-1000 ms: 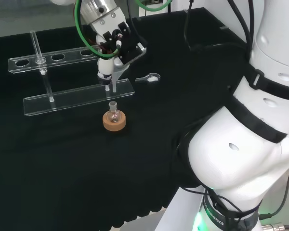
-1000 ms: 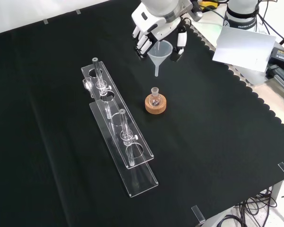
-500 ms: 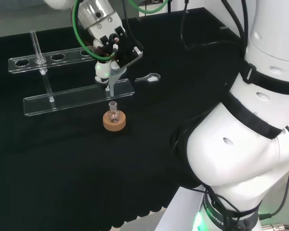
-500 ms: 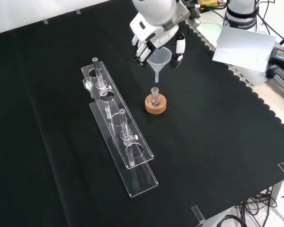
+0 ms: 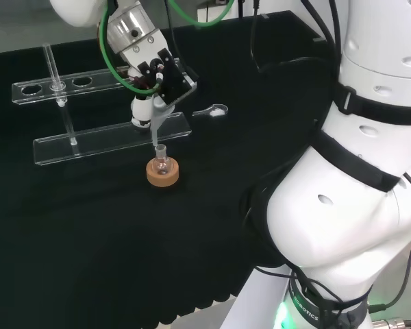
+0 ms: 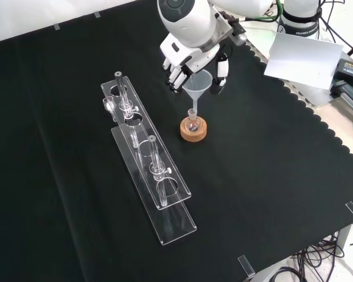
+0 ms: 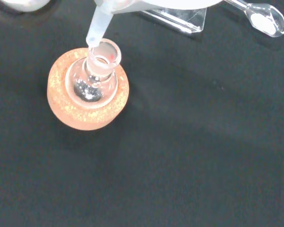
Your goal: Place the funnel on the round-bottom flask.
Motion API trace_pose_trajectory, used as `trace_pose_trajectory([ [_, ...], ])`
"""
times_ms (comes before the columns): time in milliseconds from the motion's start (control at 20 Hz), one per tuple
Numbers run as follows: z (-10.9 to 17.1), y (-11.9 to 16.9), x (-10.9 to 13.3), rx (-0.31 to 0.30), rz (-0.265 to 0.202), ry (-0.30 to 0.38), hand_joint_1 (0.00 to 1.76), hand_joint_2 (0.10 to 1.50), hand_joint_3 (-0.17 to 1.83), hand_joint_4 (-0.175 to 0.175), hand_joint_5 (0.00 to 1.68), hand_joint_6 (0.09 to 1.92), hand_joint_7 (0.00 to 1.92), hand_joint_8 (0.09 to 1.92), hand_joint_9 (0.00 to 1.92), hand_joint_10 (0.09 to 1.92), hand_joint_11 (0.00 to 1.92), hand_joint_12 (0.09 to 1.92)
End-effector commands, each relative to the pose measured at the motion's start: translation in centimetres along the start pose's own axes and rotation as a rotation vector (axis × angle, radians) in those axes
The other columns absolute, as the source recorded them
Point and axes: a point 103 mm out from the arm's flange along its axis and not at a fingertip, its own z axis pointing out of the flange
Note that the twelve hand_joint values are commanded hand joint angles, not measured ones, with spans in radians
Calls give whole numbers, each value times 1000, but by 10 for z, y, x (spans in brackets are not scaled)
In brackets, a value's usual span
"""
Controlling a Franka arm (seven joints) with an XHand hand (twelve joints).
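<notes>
Gripping the funnel [image 6: 200, 84] with curled fingers [image 6: 222, 66], hand [image 6: 191, 54] hovering, spout tip meeting round-bottom flask [image 6: 193, 120] mouth, cork ring [image 6: 193, 130] beneath.

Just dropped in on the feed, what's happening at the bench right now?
The hand holds a clear funnel with its fingers curled round the rim, stem pointing down. The stem tip sits right at the mouth of the small round-bottom flask, which stands upright in a cork ring on the black cloth. In the wrist view the tip meets the edge of the neck rather than its centre, so the funnel is not yet seated. Clear racks lie off to the left in the front view.
</notes>
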Motion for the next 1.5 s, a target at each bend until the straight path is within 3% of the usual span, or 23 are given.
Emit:
trace_pose_trajectory([
  [50,-1,5,5,-6,-4,-6,813,751,528,-51,635,806,649,756,1018,469,645,1243],
  [300,1,7,2,9,-1,17,813,750,532,-51,634,808,646,759,1015,471,647,1241],
  [500,9,14,-14,10,-5,31,813,750,534,-51,634,809,644,761,1014,474,648,1240],
  [600,5,13,-6,9,8,3,813,749,536,-50,634,810,643,762,1013,475,649,1240],
  [1050,11,12,-14,5,-6,38,814,748,540,-48,639,812,639,765,1010,479,650,1239],
  [1150,14,13,-10,27,29,4,814,748,541,-47,643,814,639,766,1009,480,650,1239],
  [1500,19,16,-9,41,39,0,814,747,545,-46,647,814,638,768,1007,483,650,1239],
])
